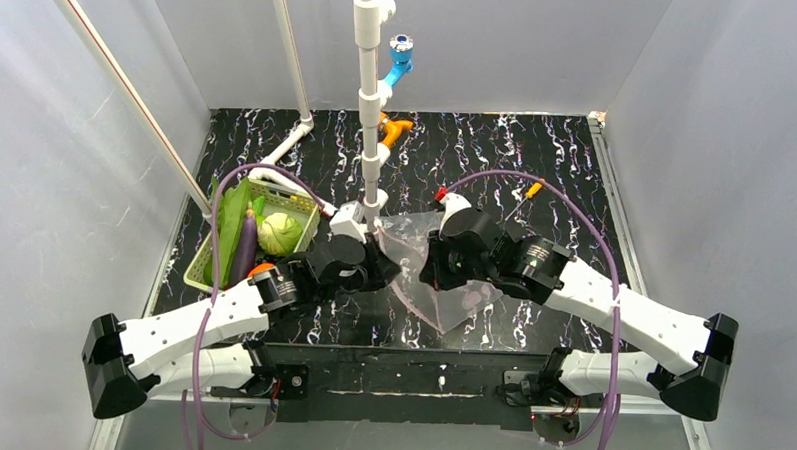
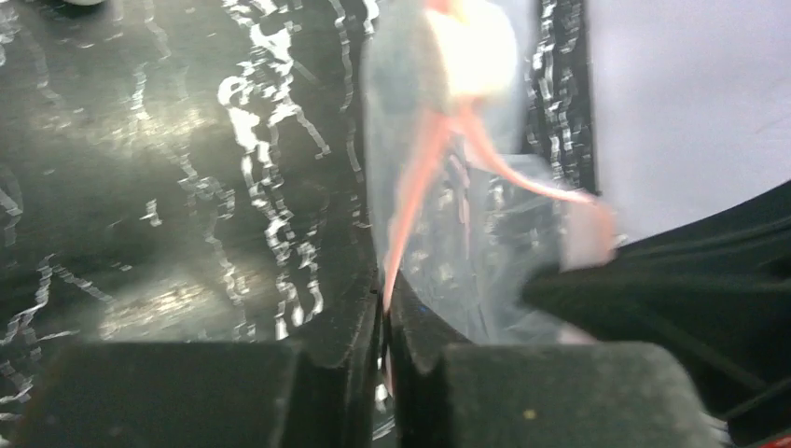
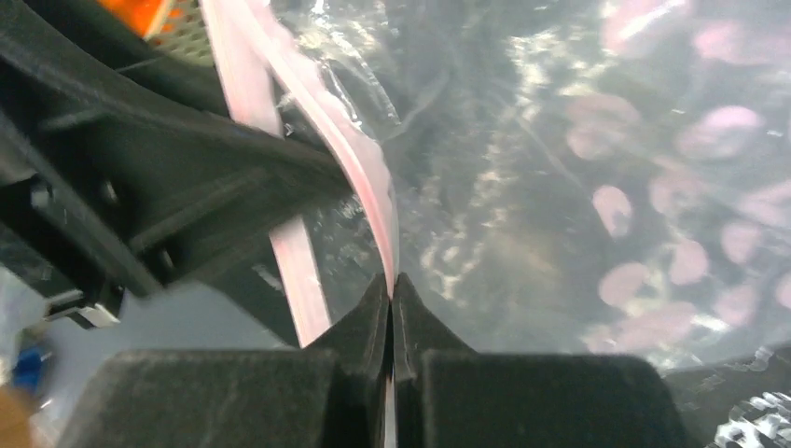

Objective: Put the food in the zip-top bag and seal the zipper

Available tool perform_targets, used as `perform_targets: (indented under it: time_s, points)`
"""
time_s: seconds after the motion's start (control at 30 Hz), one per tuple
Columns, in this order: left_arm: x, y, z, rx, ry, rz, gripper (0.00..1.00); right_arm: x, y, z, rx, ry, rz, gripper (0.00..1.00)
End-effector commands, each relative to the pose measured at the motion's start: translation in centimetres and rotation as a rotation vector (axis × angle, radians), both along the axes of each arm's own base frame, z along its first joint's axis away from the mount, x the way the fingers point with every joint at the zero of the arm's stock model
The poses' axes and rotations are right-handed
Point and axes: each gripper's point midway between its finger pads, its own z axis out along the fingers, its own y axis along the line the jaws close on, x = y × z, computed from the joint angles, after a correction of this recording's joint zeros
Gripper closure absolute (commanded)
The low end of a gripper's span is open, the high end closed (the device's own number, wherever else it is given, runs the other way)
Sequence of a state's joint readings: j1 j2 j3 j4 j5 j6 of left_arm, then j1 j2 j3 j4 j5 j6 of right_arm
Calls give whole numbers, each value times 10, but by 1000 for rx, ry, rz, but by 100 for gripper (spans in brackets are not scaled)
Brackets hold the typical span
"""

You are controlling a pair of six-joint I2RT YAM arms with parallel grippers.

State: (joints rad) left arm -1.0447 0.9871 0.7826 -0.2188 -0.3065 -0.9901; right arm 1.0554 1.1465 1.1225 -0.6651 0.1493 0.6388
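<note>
The clear zip-top bag (image 1: 442,309) is held up between my two arms at the table's middle. Its pink zipper (image 2: 410,196) runs down into my left gripper (image 2: 385,297), which is shut on it. My right gripper (image 3: 393,280) is shut on the zipper (image 3: 359,154) too, with the bag's crinkly film (image 3: 522,187) spreading out beyond the jaws. In the top view the left gripper (image 1: 388,270) and right gripper (image 1: 433,271) face each other closely. Food lies in the green basket (image 1: 205,268): a purple piece (image 1: 245,242), a green round fruit (image 1: 280,233) and an orange ball (image 1: 261,270).
A white pole (image 1: 369,104) rises just behind the grippers, with a blue fitting (image 1: 400,55) and an orange piece (image 1: 393,130) by it. A small orange stick (image 1: 532,190) lies at the back right. Grey walls close in on three sides.
</note>
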Motion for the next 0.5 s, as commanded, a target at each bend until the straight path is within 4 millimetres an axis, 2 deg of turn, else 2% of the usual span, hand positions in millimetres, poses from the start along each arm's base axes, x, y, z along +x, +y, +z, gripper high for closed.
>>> perform_targets:
  time_s: [0.0, 0.13, 0.23, 0.27, 0.33, 0.4, 0.47]
  points:
    - [-9, 43, -34, 131, 76, 91, 100, 38, -58, 40, -119, -260, -186, 99]
    - [-12, 41, -34, 136, 96, 69, 100, 43, -66, 49, -129, -328, -182, 99]
    - [-14, 29, -23, 92, 114, 45, 100, 41, -51, 43, -140, -311, -109, 98]
    - [-14, 23, -19, 73, 117, 34, 100, 41, -46, 39, -148, -296, -94, 92]
    - [-13, 14, -11, 45, 122, 15, 100, 42, -38, 34, -177, -273, -74, 73]
    - [-12, 8, -7, 39, 128, 5, 100, 43, -34, 34, -198, -271, -59, 62]
    - [-12, 4, -3, 35, 129, -4, 100, 47, -30, 35, -227, -283, -47, 39]
